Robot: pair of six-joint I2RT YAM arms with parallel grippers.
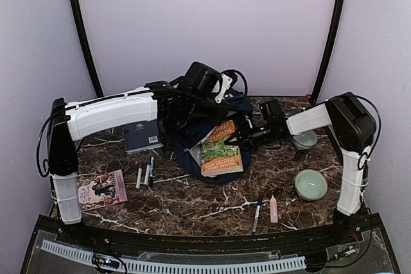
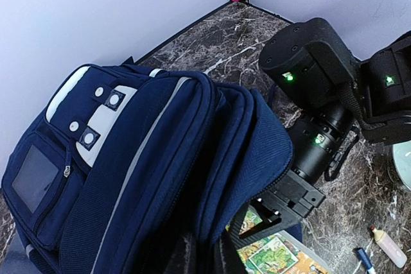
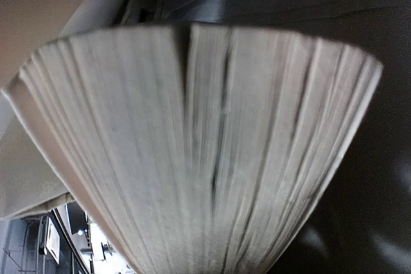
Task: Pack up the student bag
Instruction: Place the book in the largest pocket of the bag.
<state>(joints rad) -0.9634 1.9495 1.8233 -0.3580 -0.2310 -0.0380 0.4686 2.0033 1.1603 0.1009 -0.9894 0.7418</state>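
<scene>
Navy fabric marks the student bag [image 1: 183,140], which sits at the back middle of the bench [image 1: 192,206]. Its mouth is held up by the left claw [image 1: 194,102], which is closed and seemingly pinched on the bag's top edge. An orange-and-green paperback [image 1: 220,152] lies half out of the bag's opening. The right claw [image 1: 244,137] reaches in from the bag's right and grips the book's edge, with the pages fanned before its camera. The step in hand looks like sliding this book inside. Next, I judge, the right claw must push it deeper, with the mouth held wide.
</scene>
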